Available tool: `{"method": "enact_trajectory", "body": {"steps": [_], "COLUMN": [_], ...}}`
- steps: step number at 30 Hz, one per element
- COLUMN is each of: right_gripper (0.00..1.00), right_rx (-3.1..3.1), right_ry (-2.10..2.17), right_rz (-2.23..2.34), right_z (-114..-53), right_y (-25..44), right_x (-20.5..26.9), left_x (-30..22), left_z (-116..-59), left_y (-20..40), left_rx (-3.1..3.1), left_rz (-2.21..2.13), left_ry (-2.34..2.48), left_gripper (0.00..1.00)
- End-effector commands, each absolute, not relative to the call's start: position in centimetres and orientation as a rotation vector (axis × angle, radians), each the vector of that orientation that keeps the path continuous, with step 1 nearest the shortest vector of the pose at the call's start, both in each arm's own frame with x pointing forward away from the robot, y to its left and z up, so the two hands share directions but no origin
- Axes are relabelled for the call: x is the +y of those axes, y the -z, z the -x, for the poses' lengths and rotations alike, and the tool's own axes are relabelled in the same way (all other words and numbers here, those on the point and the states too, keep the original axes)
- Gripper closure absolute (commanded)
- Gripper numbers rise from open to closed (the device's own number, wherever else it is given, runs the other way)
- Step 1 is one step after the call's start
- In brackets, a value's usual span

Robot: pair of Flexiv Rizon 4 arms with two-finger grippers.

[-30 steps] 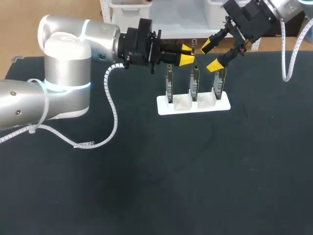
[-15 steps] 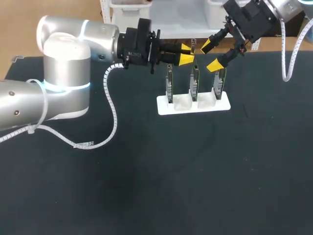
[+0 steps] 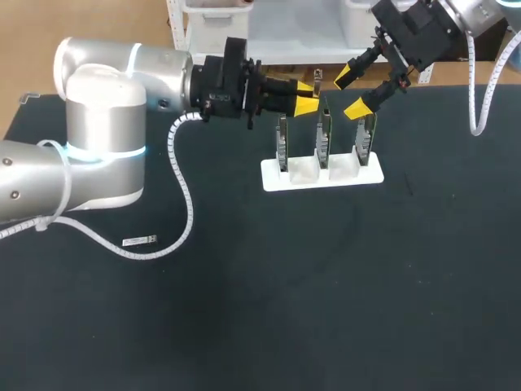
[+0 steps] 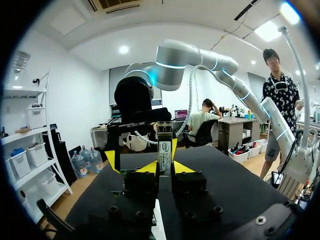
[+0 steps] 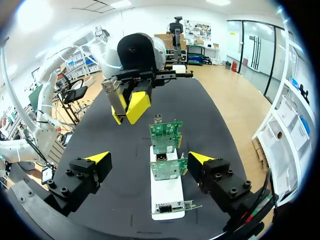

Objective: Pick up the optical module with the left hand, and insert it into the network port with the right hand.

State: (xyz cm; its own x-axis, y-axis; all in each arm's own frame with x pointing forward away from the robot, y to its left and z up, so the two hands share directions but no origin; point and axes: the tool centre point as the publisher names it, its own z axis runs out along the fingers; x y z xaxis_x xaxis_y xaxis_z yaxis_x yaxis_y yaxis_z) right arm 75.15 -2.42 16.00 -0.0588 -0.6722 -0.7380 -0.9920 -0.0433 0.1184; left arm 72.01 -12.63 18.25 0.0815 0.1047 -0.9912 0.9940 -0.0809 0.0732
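Observation:
My left gripper [image 3: 307, 95] hangs just behind the left end of the card stand, shut on the optical module [image 3: 317, 77], a thin metal bar with a label. In the left wrist view the module [image 4: 165, 148] stands upright between the yellow tips of the left gripper [image 4: 165, 167]. My right gripper [image 3: 350, 94] hangs open close to the right of the module, above the stand's back. Three green network cards [image 3: 324, 134] stand upright in a white stand [image 3: 277, 177]. From the right wrist view my right gripper [image 5: 149, 159] is open over the cards [image 5: 166, 135], with the left gripper [image 5: 131, 107] beyond them.
The black table [image 3: 269, 293] stretches wide in front of the stand. The left arm's white spiral cable [image 3: 183, 187] droops onto the table at the left, with a second optical module lying on the cloth.
My left arm has drawn back slightly to the left with the module still in its gripper. The right arm has not moved.

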Motion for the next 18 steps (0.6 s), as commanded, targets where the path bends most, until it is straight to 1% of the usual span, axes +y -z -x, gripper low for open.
{"method": "enact_trajectory", "body": {"steps": [1, 7, 18], "right_gripper": [0.0, 0.0, 0.0], "right_rx": [1.773, 1.773, 1.773], "right_ry": [-0.9, -0.9, -0.9], "right_rz": [1.752, 1.752, 1.752], "right_z": [-74.9, -74.9, -74.9], "right_y": [-16.0, -16.0, -16.0], "right_x": [-2.4, -2.4, -2.4], "left_x": [-12.4, -12.4, -13.0], "left_z": [-70.9, -71.5, -74.4], "left_y": [-18.4, -18.5, -18.6], "left_rx": [1.224, 1.243, 1.22], "left_rz": [-1.33, -1.329, -1.377], "left_ry": [1.106, 1.091, 1.102], "left_gripper": [1.0, 1.0, 1.0]}}
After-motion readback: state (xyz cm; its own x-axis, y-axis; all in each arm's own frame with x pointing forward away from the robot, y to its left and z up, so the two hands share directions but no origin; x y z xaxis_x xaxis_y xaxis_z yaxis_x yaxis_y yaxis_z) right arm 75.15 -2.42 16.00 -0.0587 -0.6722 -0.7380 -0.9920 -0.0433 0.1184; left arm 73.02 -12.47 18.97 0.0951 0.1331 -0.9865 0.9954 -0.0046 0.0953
